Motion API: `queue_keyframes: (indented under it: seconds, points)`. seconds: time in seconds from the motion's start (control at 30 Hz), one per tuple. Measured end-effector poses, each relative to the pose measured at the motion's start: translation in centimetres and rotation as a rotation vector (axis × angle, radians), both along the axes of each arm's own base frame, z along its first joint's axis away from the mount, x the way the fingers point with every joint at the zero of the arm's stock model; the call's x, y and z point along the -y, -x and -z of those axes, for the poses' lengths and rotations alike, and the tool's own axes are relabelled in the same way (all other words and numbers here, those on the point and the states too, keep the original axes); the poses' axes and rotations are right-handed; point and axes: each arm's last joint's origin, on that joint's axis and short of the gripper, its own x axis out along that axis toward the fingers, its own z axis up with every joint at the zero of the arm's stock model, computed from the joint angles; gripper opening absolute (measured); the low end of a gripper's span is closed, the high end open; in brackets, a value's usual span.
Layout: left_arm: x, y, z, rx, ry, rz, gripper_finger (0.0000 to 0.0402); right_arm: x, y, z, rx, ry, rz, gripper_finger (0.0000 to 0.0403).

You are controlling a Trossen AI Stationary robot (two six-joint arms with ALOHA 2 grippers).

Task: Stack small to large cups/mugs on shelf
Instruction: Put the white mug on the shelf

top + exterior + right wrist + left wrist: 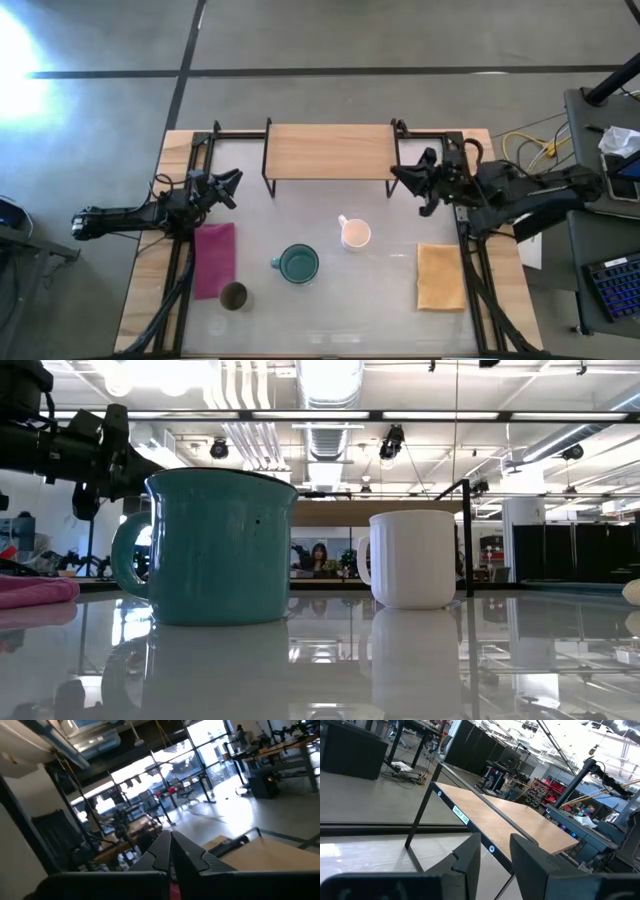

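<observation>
teal mug (218,548), white mug (412,558), glossy table (320,670)

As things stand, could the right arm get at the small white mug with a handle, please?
Probably yes. The right gripper, shut and empty, hangs by the wooden shelf's right end, and only bare table lies between it and the small white mug. It would have to open first.

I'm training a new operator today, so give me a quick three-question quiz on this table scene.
1. True or false: the shelf already holds a cup.
2. Which vessel sits nearest the pink cloth? A) white mug B) teal mug C) olive-brown tumbler
3. Which gripper is shut, the left gripper or the right gripper?

Key: 1 false; 2 C; 3 right.
</observation>
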Motion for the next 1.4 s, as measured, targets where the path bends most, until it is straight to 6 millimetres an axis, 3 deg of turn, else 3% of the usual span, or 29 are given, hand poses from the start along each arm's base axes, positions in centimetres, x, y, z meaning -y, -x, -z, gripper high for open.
queue_keyframes:
  seconds: [0.13, 0.27, 0.53, 0.8, 1.0, 1.23, 1.4]
  points:
    - [0.0, 0.0, 0.0, 0.0, 0.0, 0.0, 0.0091, 0.9, -1.3, 1.4, -0.093, -0.038, 0.054, 0.0013]
    - [0.0, 0.0, 0.0, 0.0, 0.0, 0.0, 0.0091, 2.1, -3.0, 2.7, -0.188, -0.139, 0.111, 0.0049]
    - [0.0, 0.0, 0.0, 0.0, 0.0, 0.0, 0.0091, 4.0, -6.0, 0.9, -0.67, -0.271, 0.18, 0.0152]
    - [0.0, 0.0, 0.0, 0.0, 0.0, 0.0, 0.0091, 2.7, -9.5, -0.3, -1.057, -0.445, 0.149, 0.017]
    - [0.0, 0.0, 0.0, 0.001, 0.0, 0.0, 0.0091, 0.5, -10.2, 1.1, -1.332, -0.55, 0.176, 0.0165]
    - [0.0, 0.0, 0.0, 0.0, 0.0, 0.0, 0.0091, -1.6, -11.3, 3.2, -1.295, -0.671, 0.181, 0.0164]
    - [0.0, 0.0, 0.0, 0.0, 0.0, 0.0, 0.0091, -1.9, -11.9, 5.4, -1.262, -0.736, 0.203, 0.0164]
